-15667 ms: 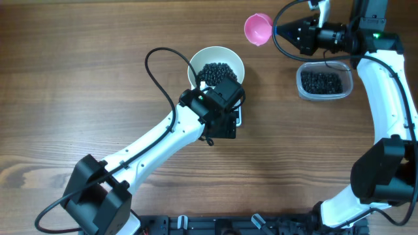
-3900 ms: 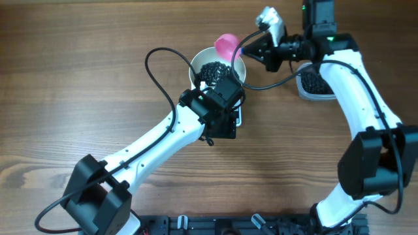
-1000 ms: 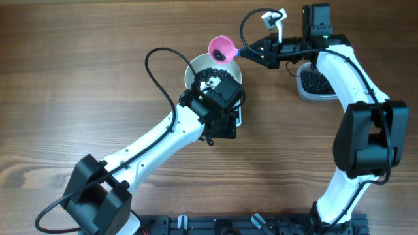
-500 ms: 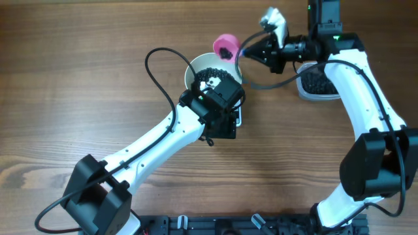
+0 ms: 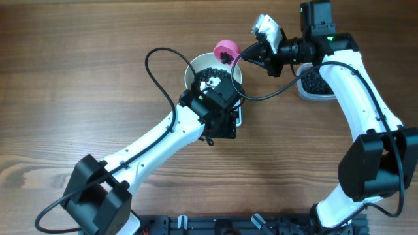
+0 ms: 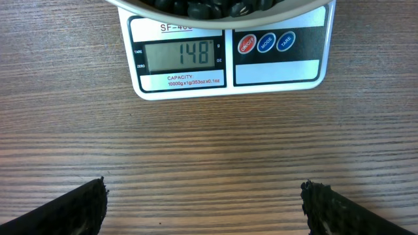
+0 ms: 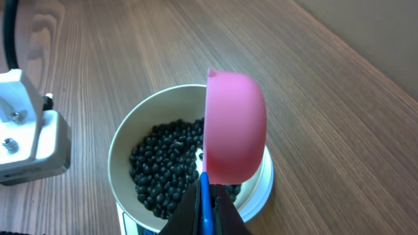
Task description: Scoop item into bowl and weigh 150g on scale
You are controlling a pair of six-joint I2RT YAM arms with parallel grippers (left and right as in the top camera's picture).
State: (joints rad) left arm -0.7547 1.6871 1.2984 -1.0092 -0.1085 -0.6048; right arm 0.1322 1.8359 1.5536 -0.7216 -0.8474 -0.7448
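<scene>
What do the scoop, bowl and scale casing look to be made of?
The scoop is probably plastic: matte pink, evenly coloured, thin-walled. The bowl is smooth and off-white, ceramic or melamine; the look leaves it open. The scale looks like white moulded plastic with a printed face label.

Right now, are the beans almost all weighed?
Nearly. The bowl on the scale already holds plenty of beans, and the display reads 148. The right gripper holds the pink scoop tilted over the bowl. Only a few more beans are needed.
</scene>
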